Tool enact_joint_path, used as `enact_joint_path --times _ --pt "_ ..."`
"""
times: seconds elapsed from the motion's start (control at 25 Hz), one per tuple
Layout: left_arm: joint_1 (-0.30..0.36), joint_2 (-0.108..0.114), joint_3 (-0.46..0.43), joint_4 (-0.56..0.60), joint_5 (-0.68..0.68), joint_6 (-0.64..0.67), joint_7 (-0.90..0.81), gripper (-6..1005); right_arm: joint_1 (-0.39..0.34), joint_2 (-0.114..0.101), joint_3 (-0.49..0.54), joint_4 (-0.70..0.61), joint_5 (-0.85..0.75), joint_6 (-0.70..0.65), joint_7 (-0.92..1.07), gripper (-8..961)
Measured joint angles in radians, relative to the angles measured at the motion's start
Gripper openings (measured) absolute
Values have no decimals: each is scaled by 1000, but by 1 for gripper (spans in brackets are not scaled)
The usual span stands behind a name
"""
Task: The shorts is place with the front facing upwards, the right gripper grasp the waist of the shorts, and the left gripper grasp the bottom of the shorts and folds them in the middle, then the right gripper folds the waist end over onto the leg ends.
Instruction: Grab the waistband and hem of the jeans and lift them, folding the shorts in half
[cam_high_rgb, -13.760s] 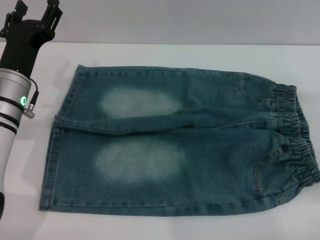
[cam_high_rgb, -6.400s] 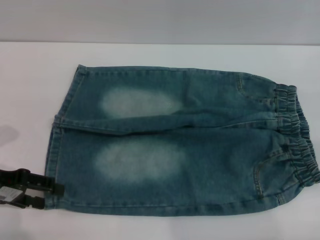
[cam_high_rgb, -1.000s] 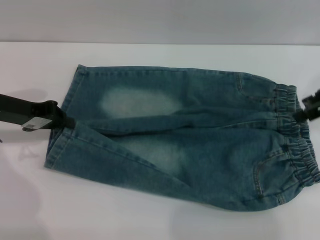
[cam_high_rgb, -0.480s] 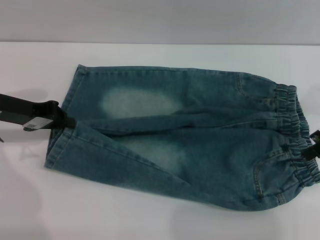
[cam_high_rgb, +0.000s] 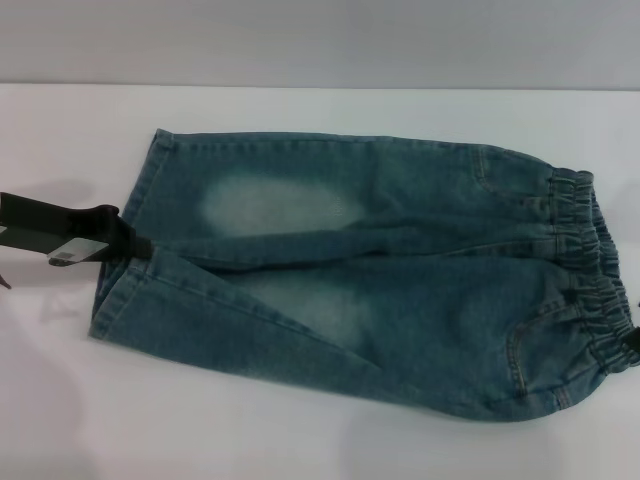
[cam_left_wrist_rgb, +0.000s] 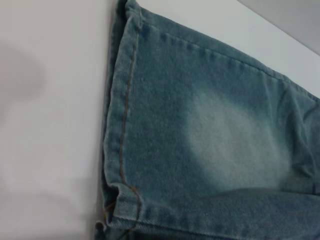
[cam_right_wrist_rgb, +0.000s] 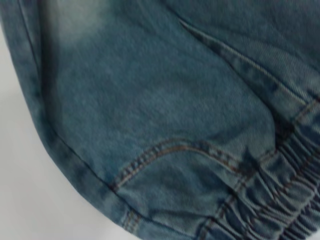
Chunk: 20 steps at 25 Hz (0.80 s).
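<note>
Head view, faded denim shorts (cam_high_rgb: 380, 280), left gripper (cam_high_rgb: 135, 246) apparently pinching hem, right gripper (cam_high_rgb: 634, 345) jaws unclear

the white tabletop (cam_high_rgb: 300, 440) lies bare along the lower edge of the frame and in a band across the top, below the grey wall. the denim shorts (cam_high_rgb: 400, 260) fill the middle from left to right. at middle left the left claw (cam_high_rgb: 135, 245) blocks the leg hems; at the right edge the right claw (cam_high_rgb: 634, 345) crowds the waistband.

Faded blue-green denim shorts (cam_high_rgb: 400, 270), near leg's hem corner lifted, waistband (cam_high_rgb: 590, 260) rightward.
</note>
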Motion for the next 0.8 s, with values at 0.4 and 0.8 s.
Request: enact_joint_path --times 0.4,0.8 --pt "3 -5 0 0 0 -14 -3 11 6 12 -25 17 -37 3 -3 654" --pt "3 -5 0 0 0 -24 -4 12 9 30 -37 32 -66 8 -6 655"
